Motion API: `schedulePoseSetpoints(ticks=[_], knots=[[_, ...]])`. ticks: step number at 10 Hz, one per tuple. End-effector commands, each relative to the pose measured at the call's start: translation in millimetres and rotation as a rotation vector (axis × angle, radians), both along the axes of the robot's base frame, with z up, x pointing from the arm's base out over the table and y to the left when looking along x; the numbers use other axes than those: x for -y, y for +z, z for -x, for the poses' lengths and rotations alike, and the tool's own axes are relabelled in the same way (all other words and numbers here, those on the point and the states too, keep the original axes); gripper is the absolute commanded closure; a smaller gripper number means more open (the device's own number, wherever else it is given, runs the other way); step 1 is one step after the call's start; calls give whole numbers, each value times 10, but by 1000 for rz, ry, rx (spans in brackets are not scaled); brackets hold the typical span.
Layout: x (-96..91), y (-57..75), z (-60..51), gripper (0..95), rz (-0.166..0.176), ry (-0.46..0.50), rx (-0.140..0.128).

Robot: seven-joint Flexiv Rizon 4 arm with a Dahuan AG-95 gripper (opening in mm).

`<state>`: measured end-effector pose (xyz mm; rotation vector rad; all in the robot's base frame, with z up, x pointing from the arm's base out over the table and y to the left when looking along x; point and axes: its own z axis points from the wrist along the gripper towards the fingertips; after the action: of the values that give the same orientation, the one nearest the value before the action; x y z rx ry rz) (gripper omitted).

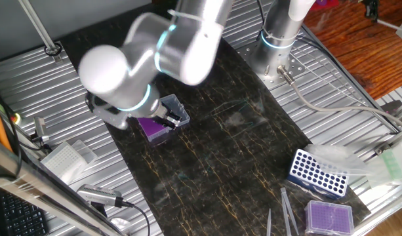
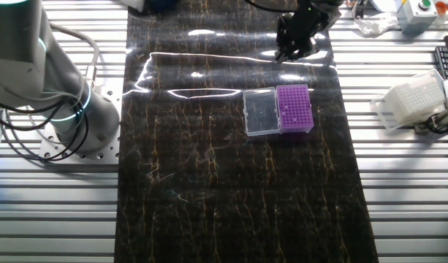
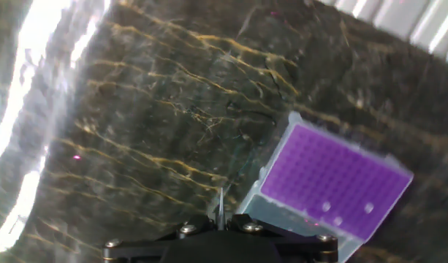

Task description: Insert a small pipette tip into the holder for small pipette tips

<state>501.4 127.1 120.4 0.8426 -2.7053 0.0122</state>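
Covering ribbed table (image 2: 231, 234): dark marbled mat (image 2: 231, 190).

A dark marbled mat (image 2: 231, 190) on the ribbed table (image 2: 414, 190) carries the purple holder (image 2: 294, 108).

holder for small pipette tips (image 2: 294, 108): deep-purple gridded rack, clear lid open flat alongside, on dark tabletop (image 2: 231, 197) | small pipette tip (image 3: 219, 203): thin clear sliver, upright at jaws, beside the rack
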Motion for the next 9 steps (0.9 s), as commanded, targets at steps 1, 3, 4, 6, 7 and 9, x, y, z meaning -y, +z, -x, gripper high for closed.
schedulePoseSetpoints(ticks=[1, 3, 4, 6, 7, 9], knots=[[9, -52, -55, 950, 11, 153, 52], [-21, -80, -82, 950, -6, 219, 80], [-38, -87, -93, 950, -10, 241, 89], [-79, -111, -114, 950, -13, 275, 119], [-93, -119, -120, 950, -13, 280, 127], [-121, -135, -131, 950, -17, 304, 142]])
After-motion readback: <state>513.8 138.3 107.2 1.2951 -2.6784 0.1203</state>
